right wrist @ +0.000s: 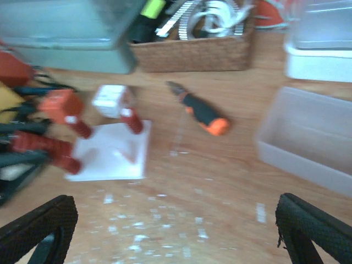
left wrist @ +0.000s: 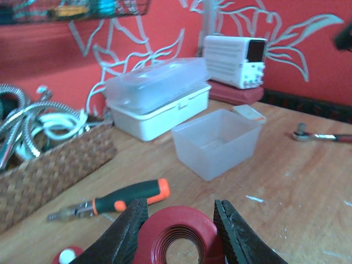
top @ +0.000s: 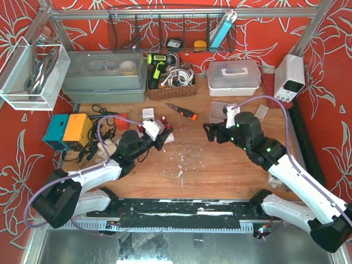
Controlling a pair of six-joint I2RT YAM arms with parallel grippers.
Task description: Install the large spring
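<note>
While the left tool is narrowed onto a red round part, gripping it on both sides, with a coiled spring showing inside it, the right tool stands spread wide with nothing between its fingers, hovering over the worktop. In the top view the red part sits left of the orange-handled screwdriver and nearer the arms, by a white plate with red pegs. The right tool hangs to the screwdriver's right, below a clear tub.
</note>
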